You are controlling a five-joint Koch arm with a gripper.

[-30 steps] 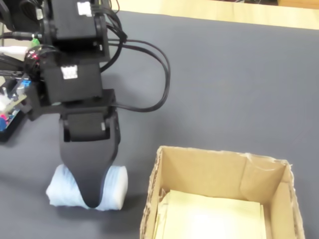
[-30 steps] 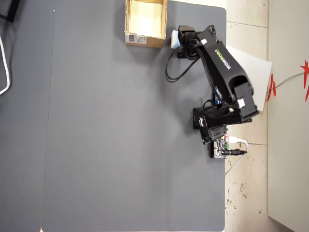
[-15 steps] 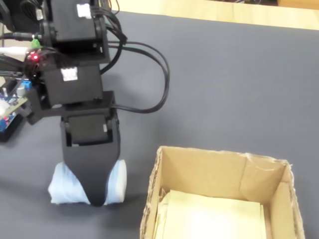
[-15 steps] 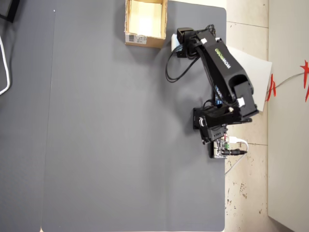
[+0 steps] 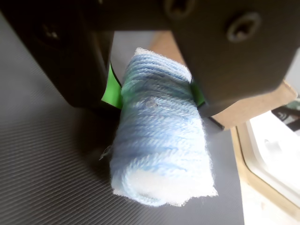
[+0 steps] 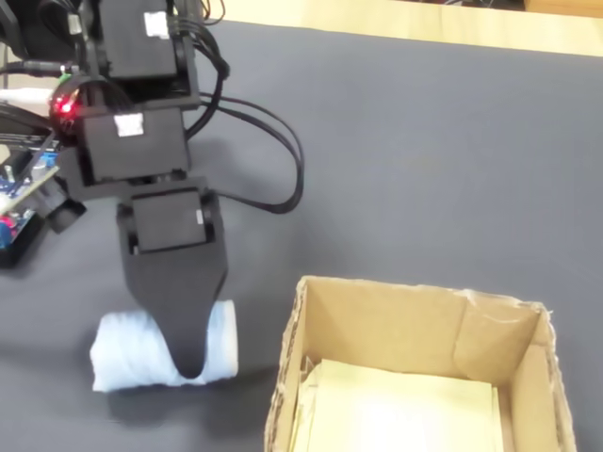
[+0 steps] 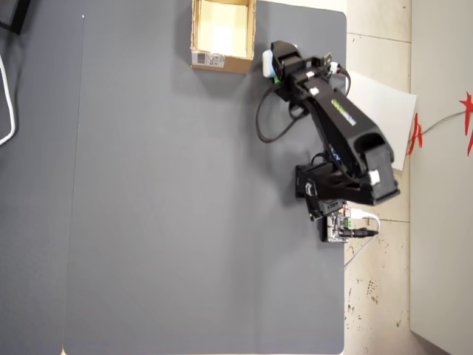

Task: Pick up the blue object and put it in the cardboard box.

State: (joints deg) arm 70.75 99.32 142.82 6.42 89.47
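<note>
We have jaws of gripper [image 5: 157, 96] clamped on blue object [image 5: 159, 140], just left of cardboard box [image 6: 377, 311] in fixed view. Risk we see: soft yarn roll squeezing out, or snagging box wall on transfer. Wrist view shows green pads pinching; overhead shows only sliver of it, at box's right.

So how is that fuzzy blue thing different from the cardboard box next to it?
The blue object is soft, pale blue and wrapped in yarn; the cardboard box is stiff and tan with a yellowish inside. The blue object is much smaller than the cardboard box. The gripper clamps the blue object, while the cardboard box stands free and open-topped. Both are on the same grey mat.
</note>
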